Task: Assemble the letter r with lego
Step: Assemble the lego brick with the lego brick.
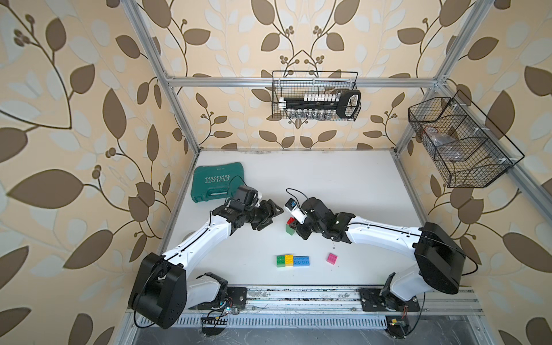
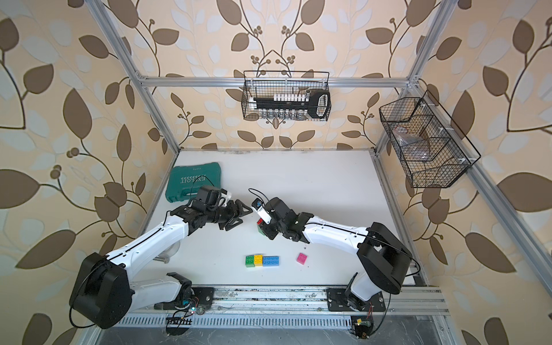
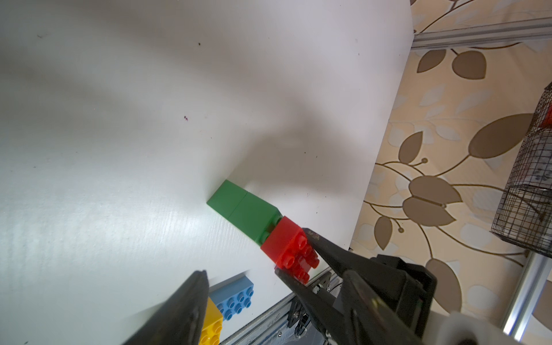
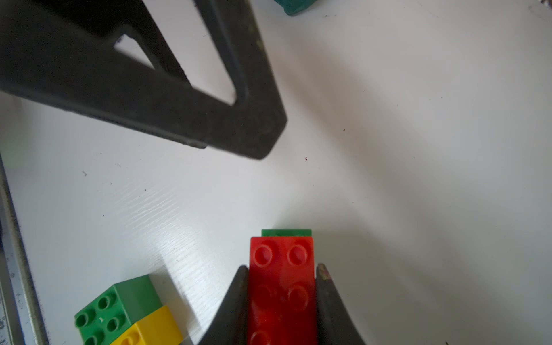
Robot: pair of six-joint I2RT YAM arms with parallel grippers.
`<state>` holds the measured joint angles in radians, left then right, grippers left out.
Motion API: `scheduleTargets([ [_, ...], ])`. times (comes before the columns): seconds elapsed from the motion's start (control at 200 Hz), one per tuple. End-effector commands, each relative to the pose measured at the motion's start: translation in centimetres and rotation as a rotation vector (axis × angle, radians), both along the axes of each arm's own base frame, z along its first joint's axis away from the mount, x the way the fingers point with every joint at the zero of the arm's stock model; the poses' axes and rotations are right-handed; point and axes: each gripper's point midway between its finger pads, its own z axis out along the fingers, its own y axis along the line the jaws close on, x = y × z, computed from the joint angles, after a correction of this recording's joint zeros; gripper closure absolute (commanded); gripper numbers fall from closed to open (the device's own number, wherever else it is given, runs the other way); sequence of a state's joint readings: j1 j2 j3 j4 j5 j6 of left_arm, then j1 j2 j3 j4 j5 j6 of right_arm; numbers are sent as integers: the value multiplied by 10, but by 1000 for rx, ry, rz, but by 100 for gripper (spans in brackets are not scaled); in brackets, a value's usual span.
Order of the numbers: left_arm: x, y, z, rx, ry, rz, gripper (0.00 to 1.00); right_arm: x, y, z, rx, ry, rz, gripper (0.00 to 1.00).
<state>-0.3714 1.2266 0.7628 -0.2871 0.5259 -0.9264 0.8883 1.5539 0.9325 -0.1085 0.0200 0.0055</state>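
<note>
A red lego brick [image 4: 282,283] sits on top of a stack of two green bricks [image 3: 245,209] standing mid-table, overhanging it toward the right arm. My right gripper [image 1: 294,226] is shut on the red brick, one finger [image 4: 239,289] on each long side. My left gripper [image 1: 273,219] hangs open and empty just left of the stack, apart from it; one of its fingers [image 4: 209,113] crosses the right wrist view. Nearer the front, a green brick [image 1: 280,260], a yellow brick [image 1: 288,260] and a blue brick [image 1: 301,260] lie joined in a row. A pink brick [image 1: 331,257] lies alone to their right.
A teal tool case [image 1: 219,182] lies at the back left of the white table [image 1: 343,185], just behind the left wrist. Two wire baskets hang on the back wall [image 1: 316,95] and right wall [image 1: 460,143]. An aluminium rail [image 1: 298,295] runs along the front edge.
</note>
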Motion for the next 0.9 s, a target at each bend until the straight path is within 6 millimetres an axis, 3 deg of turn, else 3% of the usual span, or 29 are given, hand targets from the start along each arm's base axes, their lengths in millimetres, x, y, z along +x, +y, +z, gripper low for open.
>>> scheduleTargets([
  [0.0,0,0,0,-16,-6,-13,28,-3,-4,-16,-40,40,-27,100],
  [0.54,-2,-1,-5,-19,4,-14,30,-3,-11,-34,-133,160,-86,100],
  [0.895,-3,0,-10,-15,13,-11,31,-18,-31,-66,-264,349,-162,100],
])
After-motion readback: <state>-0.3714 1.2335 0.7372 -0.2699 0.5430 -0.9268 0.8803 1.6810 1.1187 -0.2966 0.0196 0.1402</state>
